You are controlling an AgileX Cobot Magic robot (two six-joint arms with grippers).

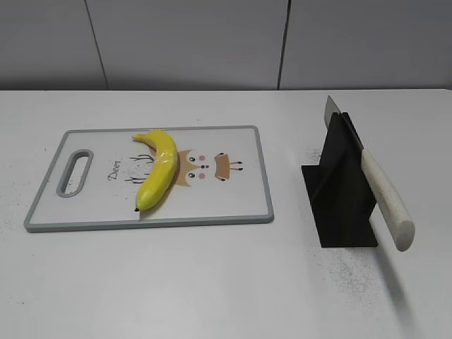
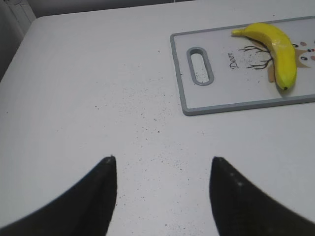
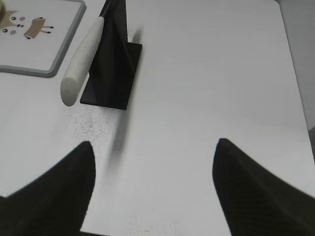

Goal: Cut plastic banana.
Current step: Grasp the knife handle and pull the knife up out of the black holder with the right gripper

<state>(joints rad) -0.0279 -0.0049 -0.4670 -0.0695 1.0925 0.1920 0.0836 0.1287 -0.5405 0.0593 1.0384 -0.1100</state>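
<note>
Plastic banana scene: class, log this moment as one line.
plastic banana: whole, on cutting board | knife: in stand | left gripper: open | right gripper: open

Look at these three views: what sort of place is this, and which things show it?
Probably a robot test bench, not a real kitchen: a bare white table against plain wall panels, holding only a cutting board, a plastic banana and a knife in a black stand.

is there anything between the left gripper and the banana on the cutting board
Nothing visible. The left gripper hangs open over bare table, and the plastic banana lies uncovered on the cutting board.
</note>
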